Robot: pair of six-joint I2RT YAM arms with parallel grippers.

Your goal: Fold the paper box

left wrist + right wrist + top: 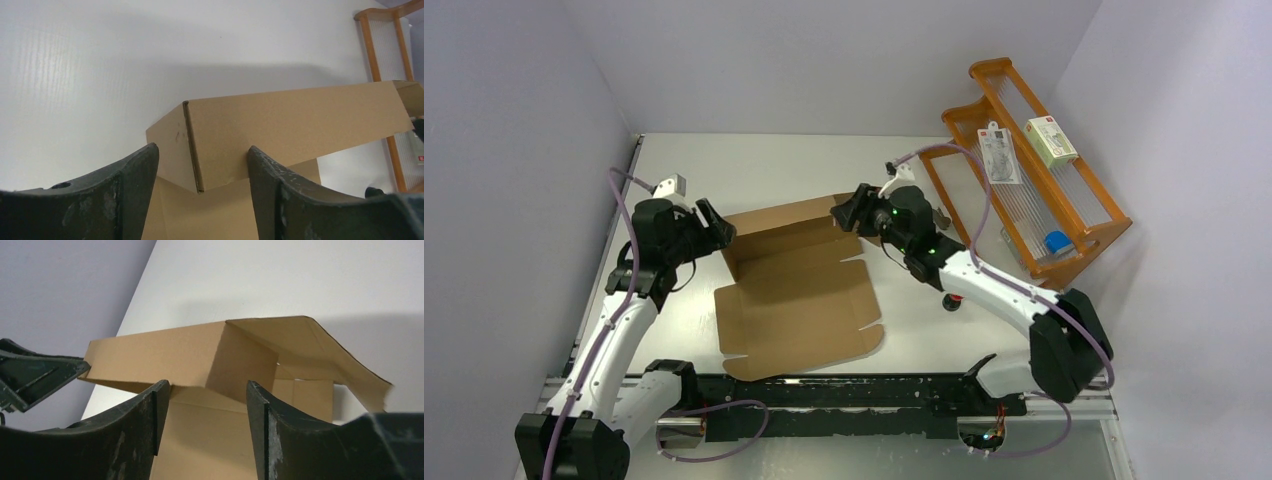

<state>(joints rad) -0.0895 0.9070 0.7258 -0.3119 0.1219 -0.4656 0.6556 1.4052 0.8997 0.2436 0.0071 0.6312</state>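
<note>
The paper box (799, 295) lies near the middle of the bench (754, 160), slightly toward the left edge. It is only partly formed: the far long wall is stood upright, while the base and front flaps are spread flat toward the near edge. The left tool (724, 232) is placed at the left end of the upright wall and the right tool (841, 214) at its right end. Each is spread wide with a wall corner between its fingers, and nothing is seen to be clamped. Squaring the far wall's ends is judged the step in hand. Next, the end flaps would need to be turned inward and kept square. A wooden rack (1034, 200) stands by the right edge.
</note>
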